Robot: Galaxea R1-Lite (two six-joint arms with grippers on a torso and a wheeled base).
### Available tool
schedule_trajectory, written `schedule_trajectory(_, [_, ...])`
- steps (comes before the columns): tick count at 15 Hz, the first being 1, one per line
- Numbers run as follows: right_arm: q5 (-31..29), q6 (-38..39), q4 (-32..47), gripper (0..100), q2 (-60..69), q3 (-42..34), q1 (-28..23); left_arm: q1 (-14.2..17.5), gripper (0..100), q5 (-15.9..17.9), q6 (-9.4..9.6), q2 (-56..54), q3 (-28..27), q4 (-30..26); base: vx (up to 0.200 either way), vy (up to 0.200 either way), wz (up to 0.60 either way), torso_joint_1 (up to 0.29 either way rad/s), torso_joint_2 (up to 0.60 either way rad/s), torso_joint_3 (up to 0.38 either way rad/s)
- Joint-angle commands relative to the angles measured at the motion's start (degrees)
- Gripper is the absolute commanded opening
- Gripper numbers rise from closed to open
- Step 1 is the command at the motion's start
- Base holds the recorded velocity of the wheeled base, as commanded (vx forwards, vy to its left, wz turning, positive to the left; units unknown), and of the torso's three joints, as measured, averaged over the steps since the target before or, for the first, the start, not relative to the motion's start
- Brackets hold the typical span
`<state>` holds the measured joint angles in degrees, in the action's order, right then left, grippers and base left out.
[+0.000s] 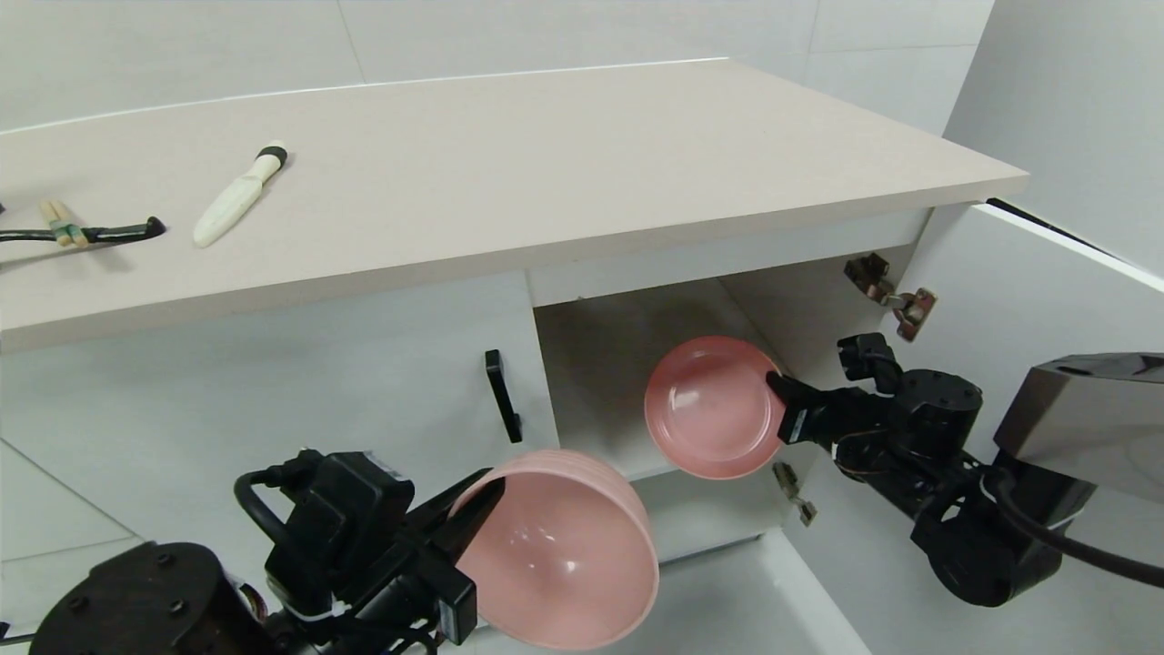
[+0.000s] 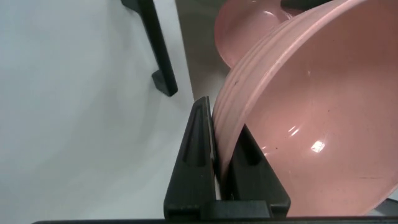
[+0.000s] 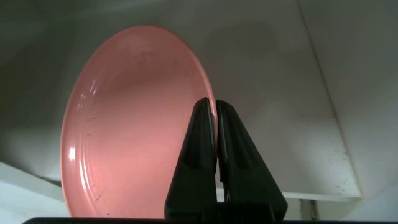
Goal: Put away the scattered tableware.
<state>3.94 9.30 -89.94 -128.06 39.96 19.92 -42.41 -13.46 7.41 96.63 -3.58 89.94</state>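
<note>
The right gripper (image 1: 777, 393) is clamped on the rim of the pink plate (image 1: 705, 409), held steeply tilted at the mouth of the open cabinet (image 1: 600, 355). It should level the plate over the shelf before releasing. The left gripper (image 1: 486, 496) pinches the pink bowl (image 1: 564, 555) by its rim, nearer, by the closed door (image 1: 273, 391).

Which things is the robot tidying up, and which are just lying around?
Being tidied: pink bowl in the left gripper; pink plate in the right gripper, at the open cupboard.
Lying about, untouched: white knife; pair of pale sticks, both on the countertop.
</note>
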Motion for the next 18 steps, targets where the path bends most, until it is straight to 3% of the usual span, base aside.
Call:
schedule_trajectory(1, [-0.1, 0.3, -0.1, 0, -2.7, 1.8, 0.0, 0.1, 0, 0.0, -0.03, -0.1, -0.4, 0.1, 0.000, 0.000, 0.00, 0.000, 0.00, 0.000])
schedule_trajectory(8, [-1.1, 4.1, -0.1, 0, -11.1, 12.4, 0.6, 1.9, 0, 0.0, -0.03, -1.5, -2.1, 0.1, 0.000, 0.000, 0.00, 0.000, 0.00, 0.000])
schedule_trajectory(12, [-1.1, 4.1, -0.1, 0, -16.0, 18.9, 1.0, 4.8, 0, 0.0, -0.03, -1.5, -2.1, 0.1, 0.000, 0.000, 0.00, 0.000, 0.00, 0.000])
schedule_trajectory(18, [-1.1, 5.3, 3.3, 0, -17.7, 27.1, 1.6, 4.9, 0, 0.0, 0.06, -1.5, -2.1, 0.1, 0.000, 0.000, 0.00, 0.000, 0.00, 0.000])
